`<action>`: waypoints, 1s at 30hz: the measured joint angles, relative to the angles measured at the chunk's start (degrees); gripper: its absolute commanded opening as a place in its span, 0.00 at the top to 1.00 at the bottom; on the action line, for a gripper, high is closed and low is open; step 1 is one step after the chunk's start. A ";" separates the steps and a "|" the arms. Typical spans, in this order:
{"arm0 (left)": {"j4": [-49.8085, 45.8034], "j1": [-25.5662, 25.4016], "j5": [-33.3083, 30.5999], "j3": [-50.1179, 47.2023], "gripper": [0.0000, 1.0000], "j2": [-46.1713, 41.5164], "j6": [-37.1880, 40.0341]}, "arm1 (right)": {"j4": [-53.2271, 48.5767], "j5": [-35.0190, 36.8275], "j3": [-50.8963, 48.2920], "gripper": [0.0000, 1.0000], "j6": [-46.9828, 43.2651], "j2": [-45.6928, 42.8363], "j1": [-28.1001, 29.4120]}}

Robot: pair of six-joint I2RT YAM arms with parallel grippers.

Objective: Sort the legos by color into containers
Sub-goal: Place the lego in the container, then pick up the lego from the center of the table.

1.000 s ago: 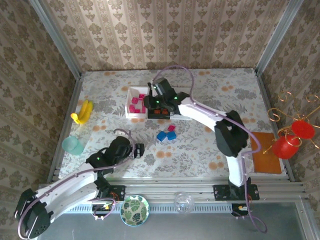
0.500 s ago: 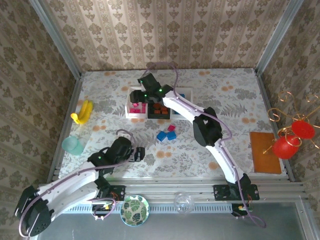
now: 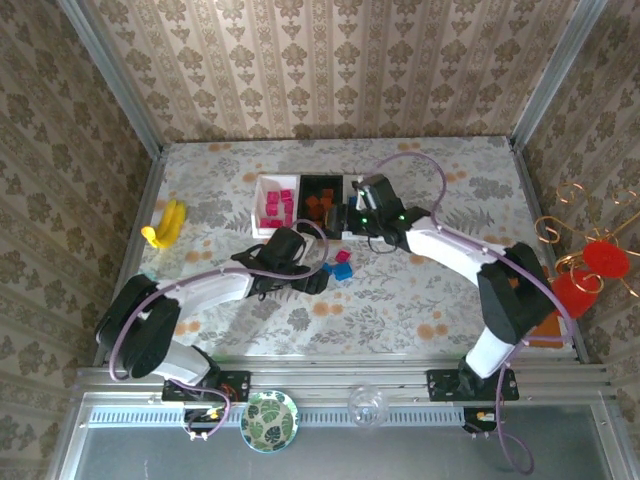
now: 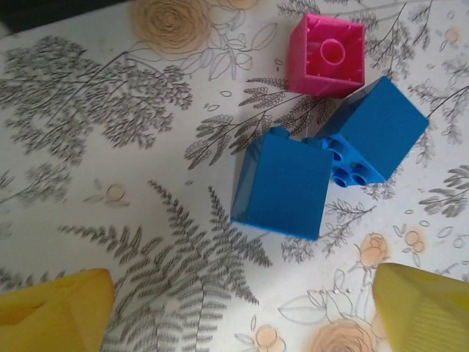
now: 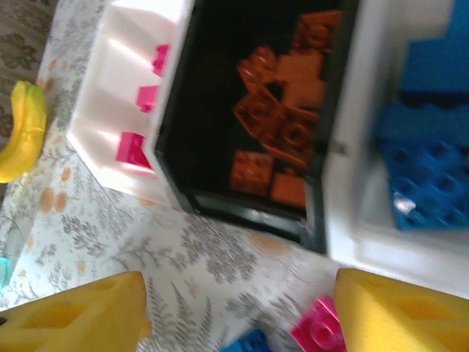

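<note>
Three containers stand in a row at mid-table: a white tray (image 3: 270,205) with pink legos, a black tray (image 3: 322,203) with orange-brown legos (image 5: 282,139), and a white tray (image 5: 366,227) with blue legos (image 5: 425,169). Loose on the cloth lie a pink lego (image 4: 327,53) and two blue legos (image 4: 282,183), touching each other. My left gripper (image 4: 242,315) hovers open just short of them, nothing between its yellow fingers (image 4: 51,312). My right gripper (image 5: 238,315) is open and empty over the cloth in front of the black tray. From above, the left gripper (image 3: 315,272) sits beside the loose legos (image 3: 342,265) and the right gripper (image 3: 355,222) at the trays' front.
A yellow banana (image 3: 165,222) lies at the left edge of the table. A leaf-patterned plate (image 3: 268,420) and a clear ball (image 3: 368,405) rest on the near rail. An orange mat (image 3: 545,320) lies by the right arm's elbow. Patterned walls close in three sides.
My left arm swung forward and right to the loose legos. My right gripper opened over the pink tray, then moved right to the front of the black tray.
</note>
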 measured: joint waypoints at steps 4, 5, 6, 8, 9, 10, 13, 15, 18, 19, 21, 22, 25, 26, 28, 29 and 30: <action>-0.37 -1.11 -0.28 2.80 0.19 5.35 2.25 | 0.39 0.46 -6.80 0.29 0.39 -5.88 -1.18; -0.50 -1.55 -0.48 3.32 0.19 6.23 2.71 | 0.39 0.52 -7.61 0.29 0.42 -6.88 -1.40; -0.72 -2.16 -0.74 4.00 0.19 7.23 3.15 | 0.42 0.68 -8.41 0.29 0.50 -8.04 -1.64; -0.85 -3.04 -1.18 5.16 0.19 8.81 3.85 | 0.44 1.05 -9.20 0.29 0.63 -9.81 -1.99; -0.83 -3.37 -1.40 5.60 0.20 9.49 4.13 | 0.48 1.14 -9.40 0.29 0.68 -10.62 -2.10; -0.85 -3.52 -1.60 5.95 0.20 10.03 4.42 | 0.48 1.27 -9.49 0.29 0.81 -11.17 -2.19; -0.85 -3.58 -2.47 6.86 0.26 11.26 5.33 | 0.90 1.40 -9.70 0.29 1.25 -12.52 -2.32; -0.85 -3.56 -3.02 7.96 0.33 12.44 6.12 | 1.01 1.51 -10.05 0.29 1.33 -12.96 -2.32; -0.87 -3.28 -3.23 9.97 0.43 14.58 7.17 | 1.07 1.70 -10.67 0.29 1.44 -13.07 -2.32; -0.81 -3.28 -3.23 10.27 0.46 14.97 7.30 | 1.07 1.75 -10.82 0.29 1.44 -13.07 -2.32; -0.87 -3.26 -3.21 10.51 0.54 15.34 7.61 | 1.05 1.95 -11.32 0.29 1.44 -13.44 -2.49; -0.96 -3.26 -3.21 10.51 0.57 15.34 7.63 | 1.01 1.97 -11.58 0.29 1.44 -13.79 -2.60; -1.11 -3.30 -3.21 10.25 0.65 15.02 7.52 | 0.98 2.19 -12.13 0.29 1.44 -15.10 -2.86; -1.20 -3.32 -3.21 9.84 0.67 14.40 7.34 | 0.98 2.40 -12.41 0.29 1.44 -15.63 -3.04; -1.90 -3.43 -3.19 8.46 0.70 11.82 7.13 | 1.03 2.84 -13.14 0.28 1.44 -16.70 -3.37; -2.27 -3.52 -3.15 7.87 0.71 10.10 6.95 | 0.92 3.06 -13.66 0.29 1.44 -17.31 -3.56; -3.04 -3.63 -3.08 7.65 0.71 8.09 6.80 | 0.87 3.15 -14.16 0.29 1.44 -17.84 -3.76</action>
